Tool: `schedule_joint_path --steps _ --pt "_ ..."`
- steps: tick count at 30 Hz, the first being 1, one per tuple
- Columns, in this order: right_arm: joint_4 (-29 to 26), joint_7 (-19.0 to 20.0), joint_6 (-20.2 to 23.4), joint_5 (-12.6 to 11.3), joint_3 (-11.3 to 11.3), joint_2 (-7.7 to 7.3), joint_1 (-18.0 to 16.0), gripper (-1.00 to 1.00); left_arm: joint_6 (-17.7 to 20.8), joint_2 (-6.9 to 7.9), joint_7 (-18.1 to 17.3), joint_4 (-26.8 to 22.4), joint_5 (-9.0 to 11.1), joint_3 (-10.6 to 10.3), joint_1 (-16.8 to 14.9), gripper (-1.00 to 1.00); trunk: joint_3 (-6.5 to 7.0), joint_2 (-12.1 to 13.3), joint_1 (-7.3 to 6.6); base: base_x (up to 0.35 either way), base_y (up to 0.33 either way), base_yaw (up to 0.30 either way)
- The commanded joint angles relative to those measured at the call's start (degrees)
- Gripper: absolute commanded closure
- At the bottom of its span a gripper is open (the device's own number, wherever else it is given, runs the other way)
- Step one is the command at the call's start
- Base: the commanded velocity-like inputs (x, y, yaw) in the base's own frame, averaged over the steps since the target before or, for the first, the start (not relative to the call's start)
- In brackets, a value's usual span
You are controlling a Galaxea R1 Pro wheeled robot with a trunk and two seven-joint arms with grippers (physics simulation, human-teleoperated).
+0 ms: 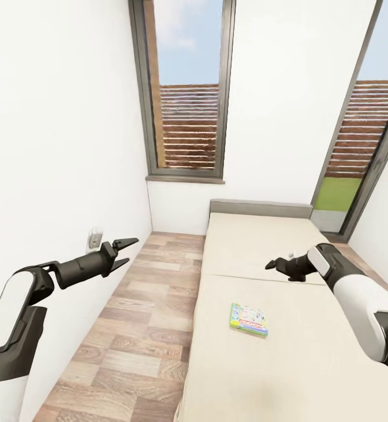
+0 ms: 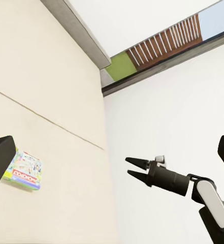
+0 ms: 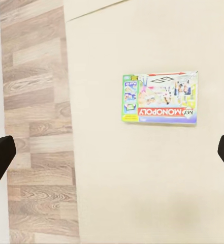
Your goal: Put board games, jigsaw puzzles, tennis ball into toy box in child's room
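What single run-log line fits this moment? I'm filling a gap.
scene: bedside | Monopoly box flat on bed | left gripper open, empty | right gripper open, above bed

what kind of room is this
Most likely a bedroom, perhaps a child's: a low bed with a beige cover and grey headboard, a Monopoly box lying flat on it, wood-plank floor and tall windows.
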Motion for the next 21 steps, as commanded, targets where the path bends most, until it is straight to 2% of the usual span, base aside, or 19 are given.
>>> schedule_joint_path --steps 1,12,21 --pt "0.1 0.3 0.3 0.6 -0.3 0.04 -0.2 -1.0 0.2 -0.08 0.6 -0.1 0.6 0.0 -0.1 -1.0 -0.15 -0.1 0.01 0.0 0.0 0.0" --pt "0.7 -0.1 0.4 0.5 -0.4 0.06 -1.0 -1.0 0.2 -1.34 0.5 -0.2 0.6 0.1 -0.1 -1.0 -1.04 -0.1 0.01 0.0 0.0 0.0" --pt "0.8 -0.3 0.4 0.5 -0.4 -0.18 -1.4 -1.0 0.2 -1.63 0.4 -0.2 0.6 0.5 -0.1 -1.0 -1.87 -0.1 0.01 0.0 0.0 0.0"
